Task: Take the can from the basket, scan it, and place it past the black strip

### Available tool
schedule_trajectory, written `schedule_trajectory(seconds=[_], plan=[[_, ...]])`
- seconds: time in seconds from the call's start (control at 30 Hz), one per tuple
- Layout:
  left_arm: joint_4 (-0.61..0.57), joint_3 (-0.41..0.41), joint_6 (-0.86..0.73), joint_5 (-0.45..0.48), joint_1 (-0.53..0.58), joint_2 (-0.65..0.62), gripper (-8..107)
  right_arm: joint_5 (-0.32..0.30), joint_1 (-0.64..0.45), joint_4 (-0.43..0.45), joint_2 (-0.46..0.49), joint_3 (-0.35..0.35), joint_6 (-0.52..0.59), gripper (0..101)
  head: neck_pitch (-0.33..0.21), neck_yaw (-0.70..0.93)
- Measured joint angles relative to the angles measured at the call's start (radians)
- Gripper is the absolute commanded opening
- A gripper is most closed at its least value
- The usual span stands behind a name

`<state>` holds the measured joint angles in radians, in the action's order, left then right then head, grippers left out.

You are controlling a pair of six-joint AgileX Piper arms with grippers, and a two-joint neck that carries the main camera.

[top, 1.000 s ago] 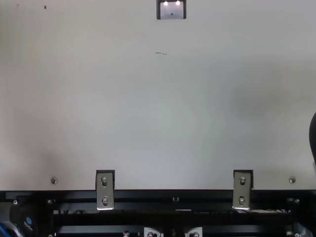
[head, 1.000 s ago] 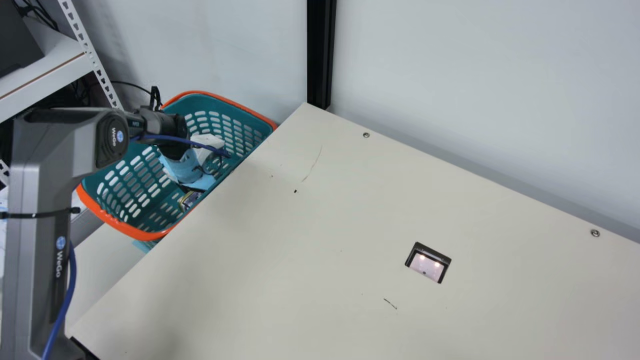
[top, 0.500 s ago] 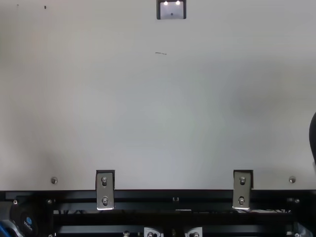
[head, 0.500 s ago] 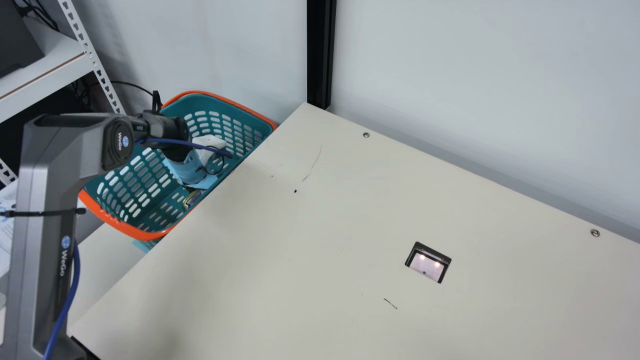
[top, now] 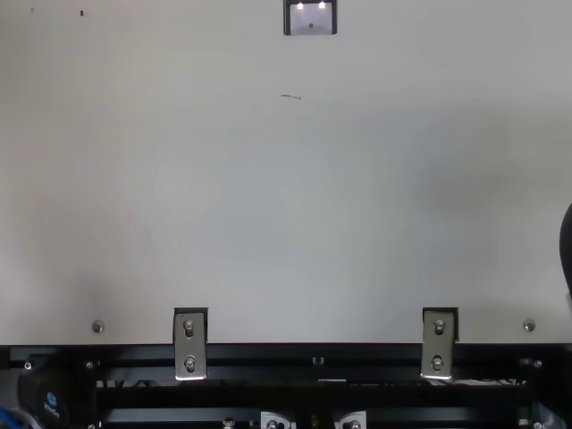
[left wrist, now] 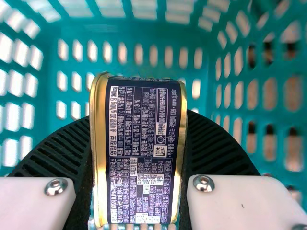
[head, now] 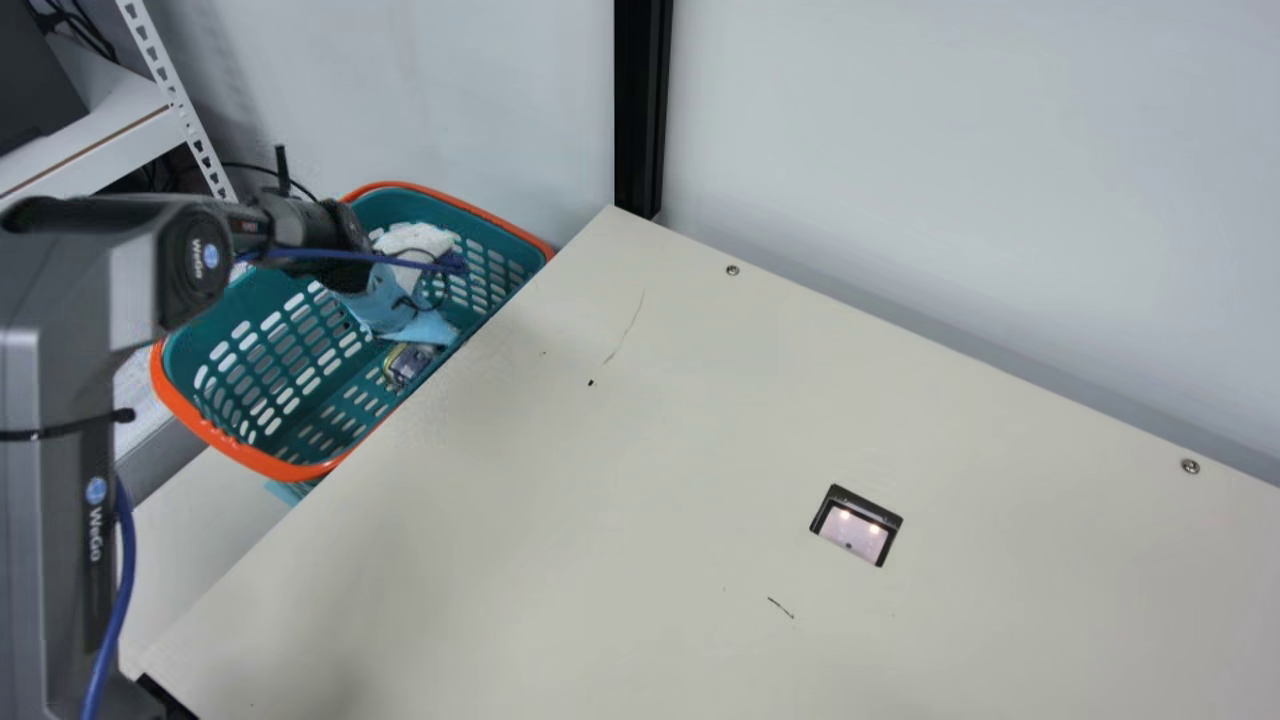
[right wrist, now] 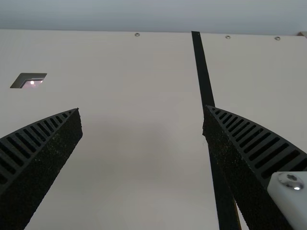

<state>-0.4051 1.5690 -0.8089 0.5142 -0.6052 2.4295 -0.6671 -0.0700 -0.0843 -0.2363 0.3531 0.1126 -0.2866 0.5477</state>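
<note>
The flat, dark blue metal can with shiny gold edges (left wrist: 139,153) is inside the teal plastic basket with holes and an orange rim (head: 235,452). The left pincer (head: 385,305), which has a light blue cover by it, reaches down into the basket and is clamped on the can. One black ribbed finger presses on each gold end, and the side with lots of small print faces the wrist camera. I cannot tell if the can touches the basket. The basket sits just beside the left edge of the flat cream worktop (head: 600,440), near its far left corner. A tall black post (head: 642,110) stands at the pale wall (head: 930,150) close to that corner. Well apart from the basket, a small square window with a black frame and two bright lights (head: 856,530) is set into the worktop. The right pincer (right wrist: 142,114) is over the worktop with its two black ribbed fingers wide apart. The long, thin black strip (right wrist: 203,72) starts at the worktop's far edge, and one of those fingers hides a bit of it.
</note>
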Motion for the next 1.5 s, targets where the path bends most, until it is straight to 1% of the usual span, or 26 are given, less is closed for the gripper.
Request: schedule_trajectory(seconds=[0.17,0.4,0.57,0.67,0.8,0.93,1.13,1.3,1.5], plan=[[-0.055,-0.058,-0.061,-0.043,-0.002,-0.118,10,0.0,0.0,0.0,0.0,0.0,0.0,101,0.0,0.0],[-0.059,-0.122,-0.08,-0.112,-0.009,-0.271,10,0.0,0.0,0.0,0.0,0.0,0.0,101,0.0,0.0],[-0.059,-0.156,-0.038,-0.141,-0.022,-0.383,10,0.0,0.0,0.0,0.0,0.0,0.0,101,0.0,0.0],[-0.059,-0.169,0.015,-0.141,-0.032,-0.45,10,0.0,0.0,0.0,0.0,0.0,0.0,101,0.005,0.0],[-0.057,-0.178,0.094,-0.115,-0.046,-0.538,10,0.0,0.0,0.0,0.0,0.0,0.0,101,0.005,0.0],[-0.044,-0.183,0.203,-0.057,-0.059,-0.624,10,0.0,0.0,0.0,0.0,0.0,0.0,101,0.0,0.0],[-0.036,-0.183,0.364,0.073,-0.068,-0.746,10,0.0,0.0,0.0,0.0,0.0,0.0,101,0.0,0.0],[-0.043,-0.177,0.492,0.212,-0.063,-0.835,10,0.0,0.0,0.0,0.0,0.0,0.0,101,0.0,0.0],[-0.061,-0.171,0.592,0.39,-0.055,-0.925,10,0.0,0.0,0.0,0.0,0.0,0.0,101,0.0,0.0]])
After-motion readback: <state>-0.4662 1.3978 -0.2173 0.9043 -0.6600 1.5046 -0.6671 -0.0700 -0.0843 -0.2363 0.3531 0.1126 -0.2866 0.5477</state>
